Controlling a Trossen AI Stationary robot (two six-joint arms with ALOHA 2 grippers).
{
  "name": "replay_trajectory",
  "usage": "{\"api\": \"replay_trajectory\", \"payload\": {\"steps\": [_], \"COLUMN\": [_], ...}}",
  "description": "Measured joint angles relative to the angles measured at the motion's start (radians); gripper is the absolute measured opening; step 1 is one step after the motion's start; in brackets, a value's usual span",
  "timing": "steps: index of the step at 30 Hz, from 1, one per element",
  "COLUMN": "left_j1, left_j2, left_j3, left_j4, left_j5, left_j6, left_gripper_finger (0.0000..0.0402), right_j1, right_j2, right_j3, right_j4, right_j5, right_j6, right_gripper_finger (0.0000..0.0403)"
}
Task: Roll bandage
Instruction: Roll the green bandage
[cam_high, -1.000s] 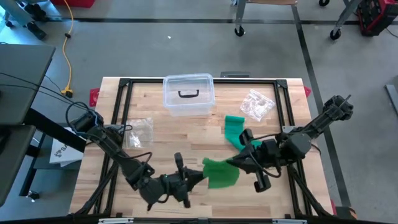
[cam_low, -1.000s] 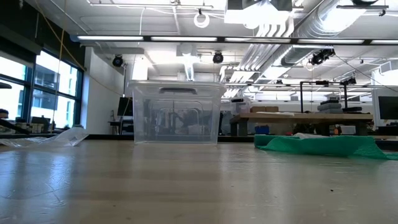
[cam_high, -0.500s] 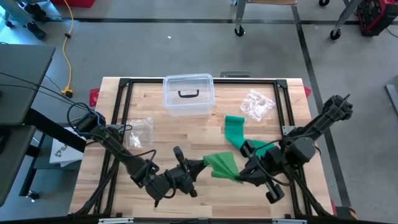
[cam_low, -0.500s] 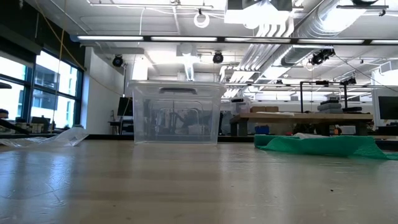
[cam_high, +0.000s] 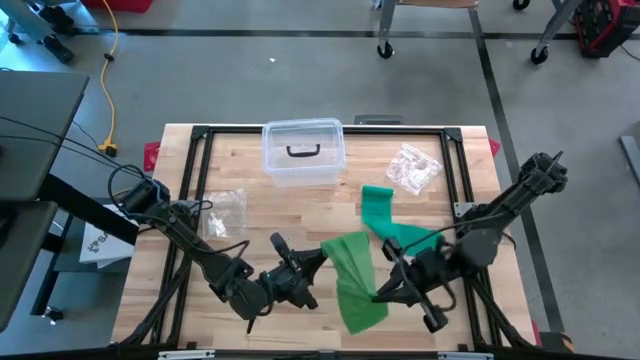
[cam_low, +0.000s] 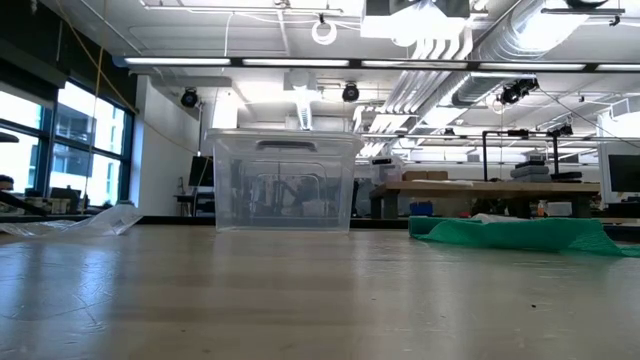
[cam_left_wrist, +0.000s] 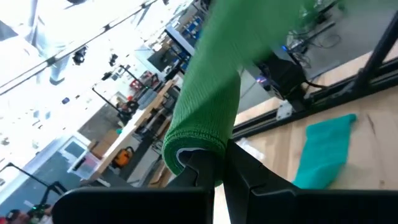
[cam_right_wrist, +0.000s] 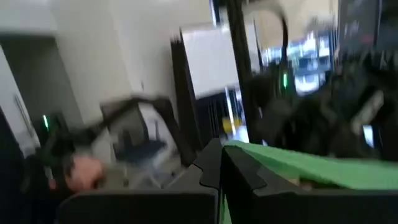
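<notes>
1. The bandage (cam_high: 358, 280), a long green strip, is held up over the near part of the counter (cam_high: 260, 222), between the two arms; it hangs clear of the wood.
2. The left pincer (cam_high: 318, 257) is clamped on one edge of the bandage, nearer the box than the right one. In the left wrist view its closed fingers (cam_left_wrist: 205, 165) grip the end of a rolled part of the cloth.
3. The right pincer (cam_high: 377, 296) is also clamped on the bandage, at the edge farther from the box. The right wrist view shows green cloth (cam_right_wrist: 292, 165) running out from its closed tips.
4. Judged from this, a roll has already formed at the left pincer: the rest of the strip hangs loose from it.
5. Risk: the two grips sit close together, so a twist by one arm could drag the cloth out of the other or bunch it instead of winding it.
6. Risk: the loose end hanging in the air may twist or fold under as the strip is drawn in, giving a crooked roll.
7. Risk: the arms are crowded near the counter's front edge, and their wrists could touch.
8. The box is clear plastic with a lid on and a dark handle; the low view shows nothing plain inside it (cam_low: 283, 180).
9. Two clear bags lie on the counter, one (cam_high: 228, 212) to the box's left and one (cam_high: 413, 167) to its right; their contents cannot be made out.
</notes>
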Motion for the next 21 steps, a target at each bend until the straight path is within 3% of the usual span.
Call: {"api": "replay_trajectory", "payload": {"steps": [7,14,21], "left_j1": [-0.014,-0.05,-0.084], "left_j2": [0.0,0.0,0.0], "left_j3": [0.0,0.0,0.0], "left_j4": [0.141,0.185,0.191], "left_j5": [0.003,0.051,0.069], "left_j6": [0.133,0.18,0.18], "left_gripper_finger": [0.0003,0.0003,0.0003], "right_j1": [0.005,0.005,0.024], "right_j2": [0.07,0.101,0.076], "right_j3": [0.0,0.0,0.001], "right_j4": [-0.135,-0.276,-0.328], "right_j5": [0.023,0.207,0.257], "right_j6": [-0.021,-0.041,-0.035], "right_gripper_finger": [0.0,0.0007,0.0078]}}
